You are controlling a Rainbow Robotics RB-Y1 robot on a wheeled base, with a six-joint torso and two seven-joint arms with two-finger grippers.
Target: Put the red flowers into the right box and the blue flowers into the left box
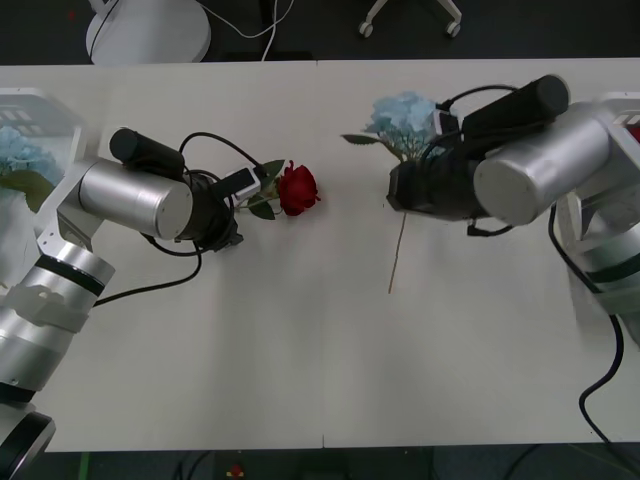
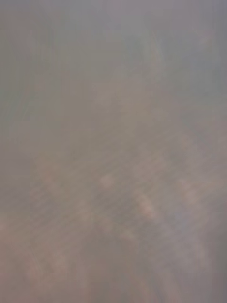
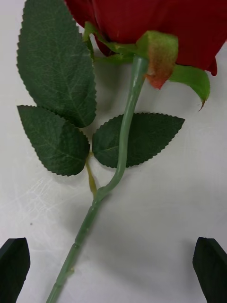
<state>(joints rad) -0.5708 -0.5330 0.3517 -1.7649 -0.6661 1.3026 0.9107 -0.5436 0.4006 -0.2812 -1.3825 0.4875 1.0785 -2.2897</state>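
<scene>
One red flower [image 1: 297,188] lies on the table left of centre, its bloom pointing right. In the left wrist view its green stem [image 3: 124,142] and leaves run down between the two black fingertips of my left gripper [image 3: 111,267], which is open and low over the stem without touching it. A blue flower [image 1: 404,113] hangs above the table right of centre, with its thin stem [image 1: 397,252] trailing toward me. My right gripper [image 1: 408,193] is shut on that stem just below the bloom, hidden under the wrist. The left box [image 1: 38,105] holds blue flowers [image 1: 20,155]. The right box [image 1: 618,102] shows something red inside.
The white table [image 1: 300,360] is bare toward me. Black cables loop off both wrists. Beyond the far edge stand a white base [image 1: 145,30] and chair legs [image 1: 410,18] on a dark floor.
</scene>
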